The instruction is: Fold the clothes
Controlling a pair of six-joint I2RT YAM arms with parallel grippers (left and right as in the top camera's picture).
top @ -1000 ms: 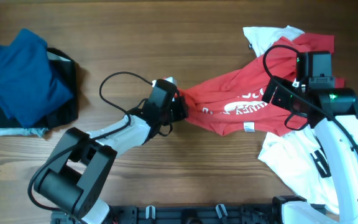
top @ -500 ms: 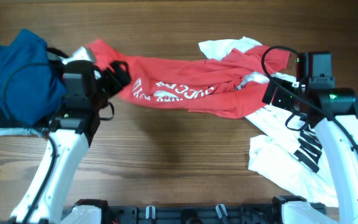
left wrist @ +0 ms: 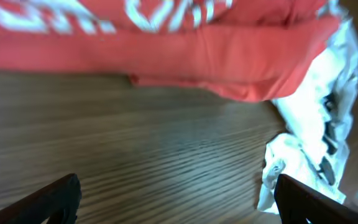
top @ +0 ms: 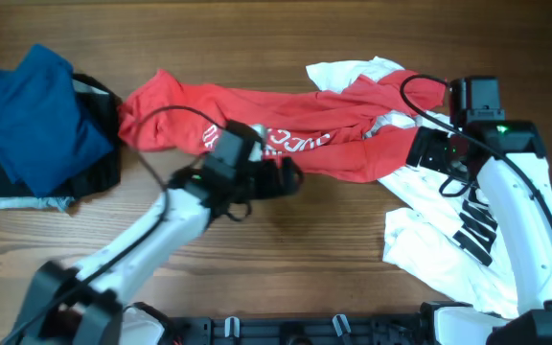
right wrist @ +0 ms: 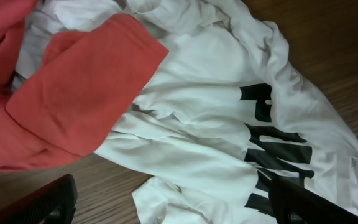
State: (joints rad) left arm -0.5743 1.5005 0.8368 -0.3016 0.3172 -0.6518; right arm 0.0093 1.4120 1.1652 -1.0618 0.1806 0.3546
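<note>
The red cotton T-shirt with white printed lettering (top: 333, 134), bunched at the counter's (top: 305, 259) right half a second ago, has been drawn into a long band parallel to the far edge and released. The left fingers (left wrist: 55, 196) are spread wide and empty just beside its near hem. The right fingers (right wrist: 48, 199) are likewise apart, over the white T-shirts with black lettering (top: 448, 249); flattening is judged necessary before folding.

Soft, even light; one view sharp, one smeared.
Overhead, the bench (top: 353, 38) is evenly lit, with faint soft shadows under the cloth and arms, and the left arm (top: 151, 240) blurs toward its base. The left wrist view is streaked sideways, so the red T-shirt (left wrist: 229, 56) lettering is unreadable. The right wrist view is crisp, and the white T-shirt (right wrist: 216, 124) folds cast gentle shadows.
</note>
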